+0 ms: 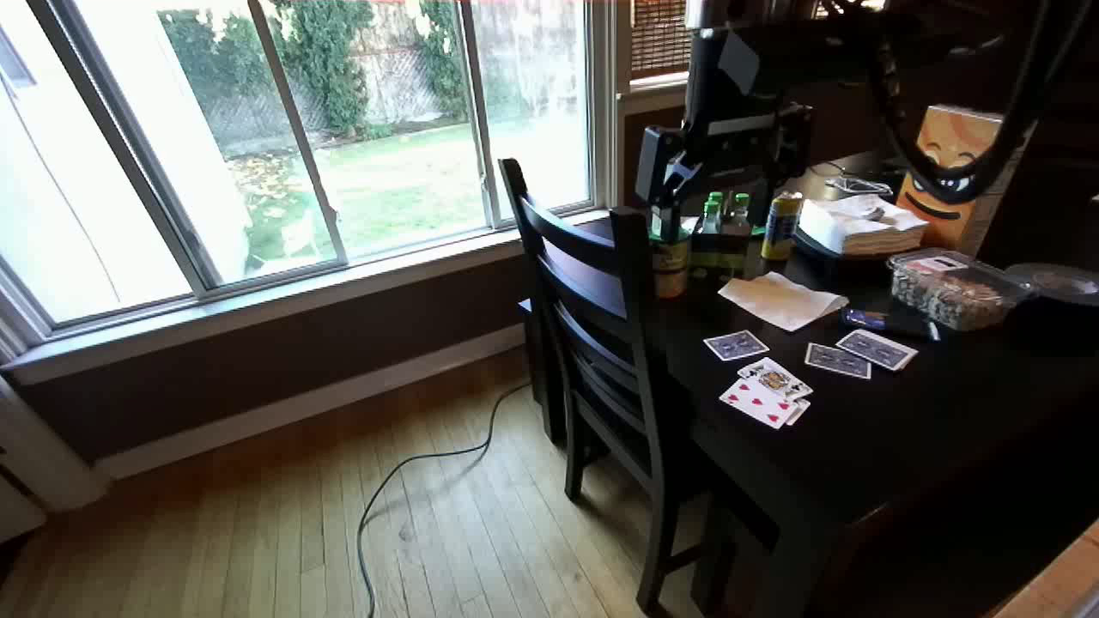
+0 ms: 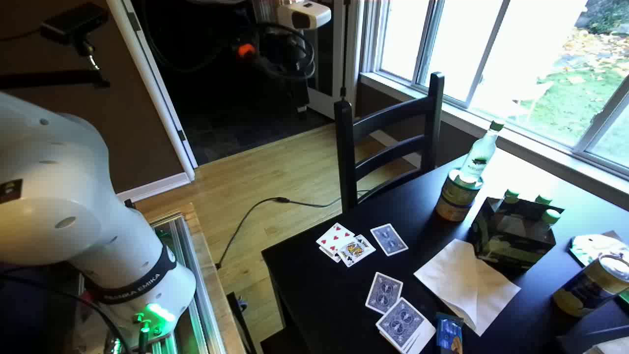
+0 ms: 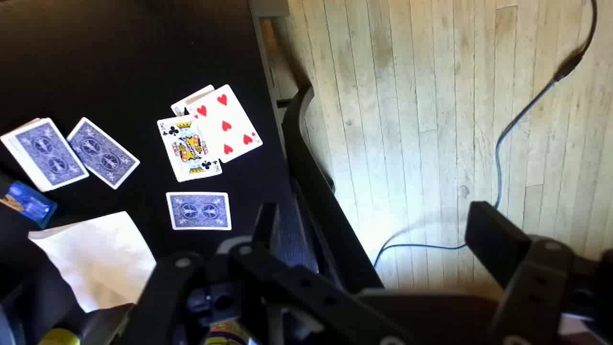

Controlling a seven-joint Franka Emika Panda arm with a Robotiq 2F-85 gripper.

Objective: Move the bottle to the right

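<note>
Pale green bottle (image 2: 479,156) upright atop a tin (image 2: 457,197), at three o'clock in an exterior view, perhaps raised for easier grasping. At five from it, a carton (image 2: 508,241) to keep other bottles (image 2: 551,217) together; around seven, playing cards (image 2: 384,293) on the table (image 2: 339,297), as if mid-game. In the wrist view, pincer (image 3: 376,227) spread, holding nothing.

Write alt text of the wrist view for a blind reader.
The jaws stand open in the foreground. At left, a dark table holds face-up and face-down playing cards, white paper and a blue packet; beyond its edge are a chair and wooden floor with a cable.
</note>
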